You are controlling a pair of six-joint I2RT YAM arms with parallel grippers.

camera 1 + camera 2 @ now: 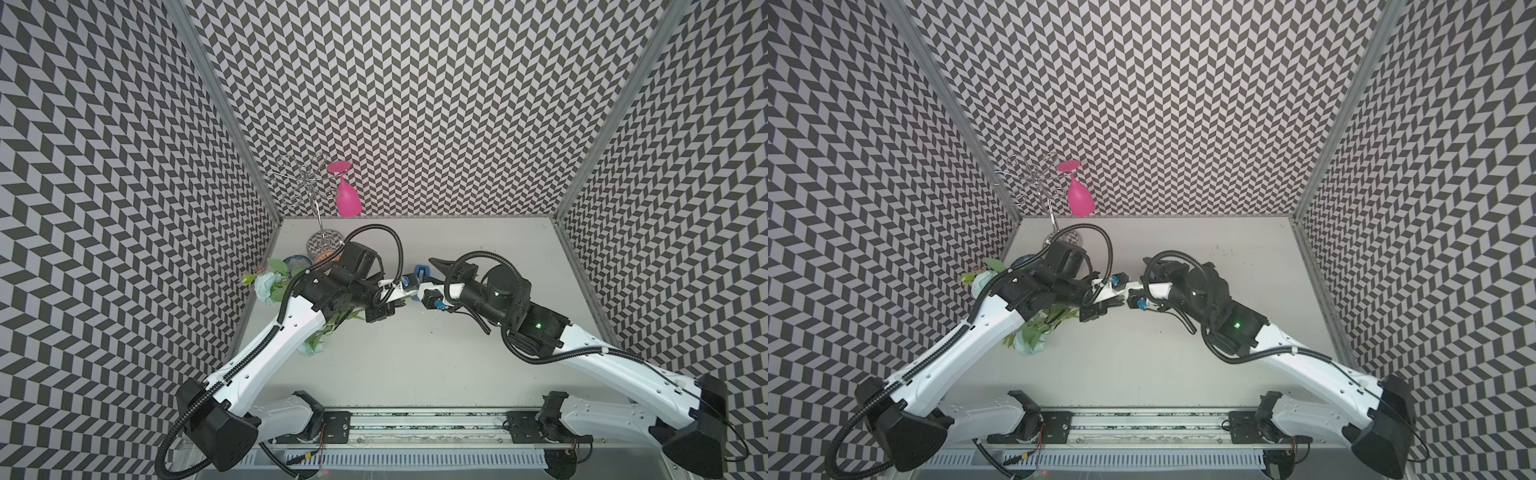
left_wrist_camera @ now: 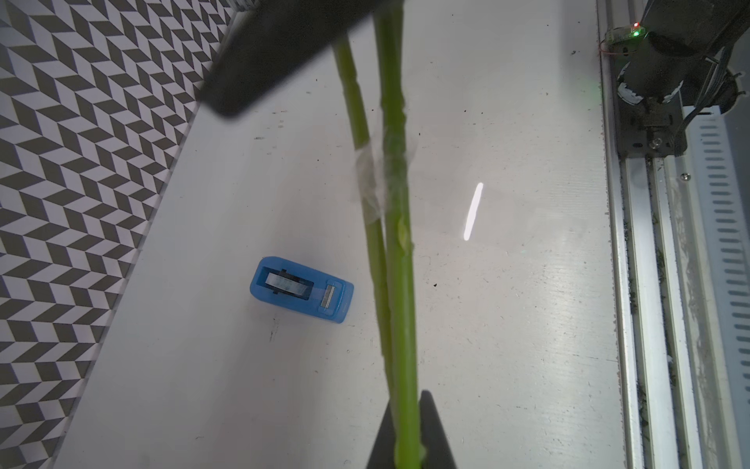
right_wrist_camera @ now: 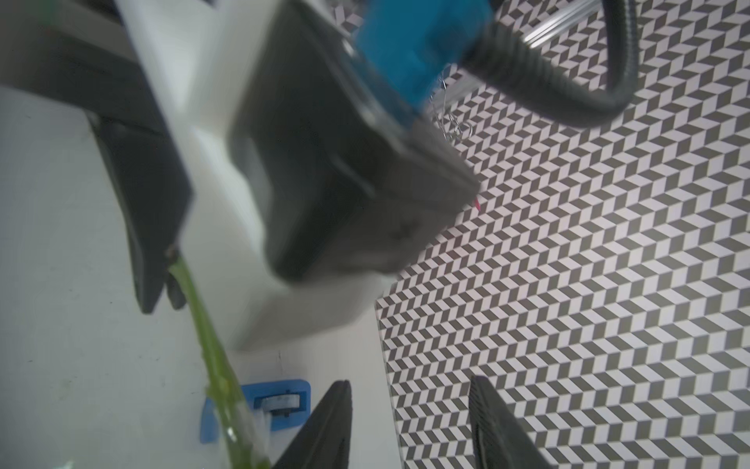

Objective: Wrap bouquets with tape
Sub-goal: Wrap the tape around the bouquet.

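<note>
Stems point(image 2: 399, 284) pinched tight in left gripper point(image 2: 408, 442), blooms point(image 1: 266, 286) trailing at left under that arm. Clear tape band point(image 2: 379, 178) already bridging two stems, loose-edged; pressing down probably left. Tape dispenser point(image 2: 301, 289) flat on table point(image 2: 507, 325), beside stems, untouched. Right gripper point(image 3: 410, 430) half open, empty, near dispenser.
</note>
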